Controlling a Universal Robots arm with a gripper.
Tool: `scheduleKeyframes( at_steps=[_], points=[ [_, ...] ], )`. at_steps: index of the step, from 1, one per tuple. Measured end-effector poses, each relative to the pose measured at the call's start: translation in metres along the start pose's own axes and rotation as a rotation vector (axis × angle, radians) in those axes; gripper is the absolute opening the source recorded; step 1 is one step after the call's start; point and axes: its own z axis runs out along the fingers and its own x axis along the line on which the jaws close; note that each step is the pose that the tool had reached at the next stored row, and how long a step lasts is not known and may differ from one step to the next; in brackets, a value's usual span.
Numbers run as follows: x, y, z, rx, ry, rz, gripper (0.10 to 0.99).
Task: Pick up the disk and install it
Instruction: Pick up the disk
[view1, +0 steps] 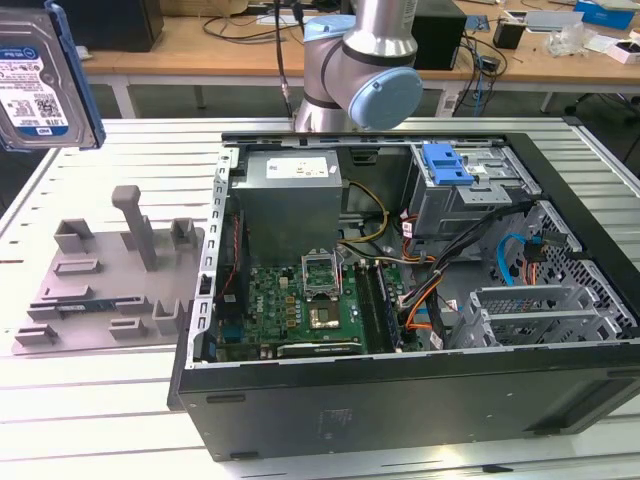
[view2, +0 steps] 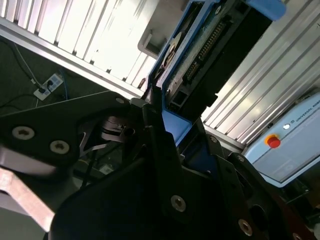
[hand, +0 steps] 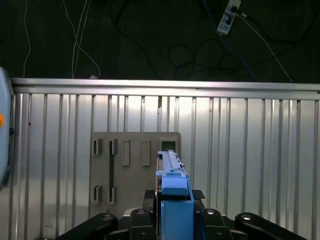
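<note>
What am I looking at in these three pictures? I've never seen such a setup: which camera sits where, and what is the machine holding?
The machine is a single robot arm that ends in a claw. The exterior view comes from a camera standing off the arm. It shows a slatted metal table carrying an open computer case and, toward the exterior view's left, a grey holder tray. The two wrist views come from cameras riding on the arm near the claw. The claw is shut on the disk, a silver hard drive with blue rails, held in the air. The first wrist view shows the disk edge-on with the tray below it. The second wrist view shows its connector end.
</note>
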Motion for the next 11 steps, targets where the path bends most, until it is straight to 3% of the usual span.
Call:
scheduleKeyframes(
  at_steps=[5, 11],
  points=[
    [0.0004, 0.0002, -0.0064, 0.000, 0.0000, 0.000, 0.369],
    [0.0004, 0.0002, -0.0068, 0.000, 0.0002, 0.000, 0.369]
  ],
)
